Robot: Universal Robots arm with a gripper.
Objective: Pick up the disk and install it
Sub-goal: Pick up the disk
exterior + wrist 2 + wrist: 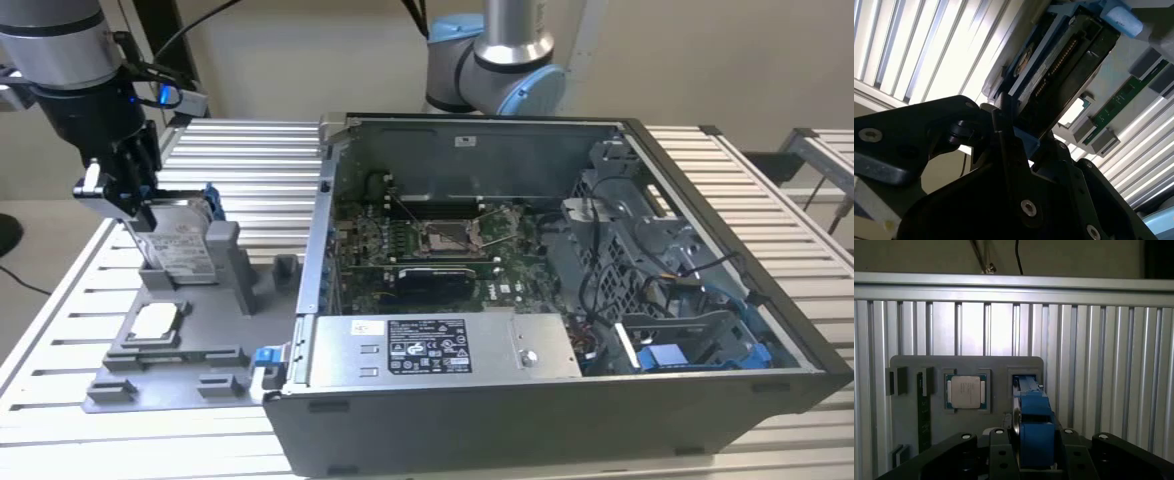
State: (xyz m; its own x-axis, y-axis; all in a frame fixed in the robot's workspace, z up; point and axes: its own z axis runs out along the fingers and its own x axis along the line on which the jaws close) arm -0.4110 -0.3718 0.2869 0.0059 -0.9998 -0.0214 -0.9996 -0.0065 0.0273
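I'm watching the exterior view looking down from high across the worktop [761, 180] and open case [534, 420]. Both wrist views are riding close behind the claw [1034, 440], sharing the disk [1031, 405] and the grey tray [999, 370].

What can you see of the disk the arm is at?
The disk is a flat silver-grey slab with a white label on its face and a blue plastic bracket around its edges. It stands on edge in a slot of the grey holder beside the open computer case, its top clamped in the gripper.
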